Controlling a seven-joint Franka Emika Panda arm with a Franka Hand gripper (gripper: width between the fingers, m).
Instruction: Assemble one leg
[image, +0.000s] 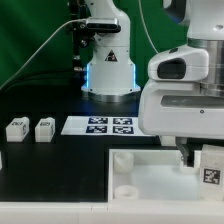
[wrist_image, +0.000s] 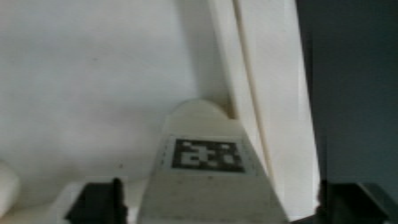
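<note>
Exterior view, left to right: two small white legs (image: 16, 127) and (image: 44, 128) sit side by side on the black desk (image: 40, 170) near the exterior view's left edge, close together, not clearly touching, each showing a dark marker face. Just to their right lies the marker board (image: 100, 125), flat, four black tags on it. Behind it stands the arm's base (image: 110, 70) with a blue glow at its foot, cables trailing off it. In front, the large white tray-like piece (image: 150, 175) spreads across the lower middle, raised rim, a round hole (image: 126, 189) near its left corner. Far right: the arm's white wrist housing (image: 185, 90) fills the frame, the claw (image: 208, 163) hangs under it over the tray's right part, and a not yet held leg (image: 212, 168) with a black-and-white marker sits at the claw tips. Whether that leg touches the tray cannot be told here. Wrist view: the leg (wrist_image: 210, 150) runs away from the camera between two dark fingers (wrist_image: 103, 200), marker square facing the lens, claw (wrist_image: 222, 200) still open around the leg, wider than it. Beyond it, the tray's white surface (wrist_image: 89, 80) and a raised rim edge (wrist_image: 267, 60), dark desk past that.
</note>
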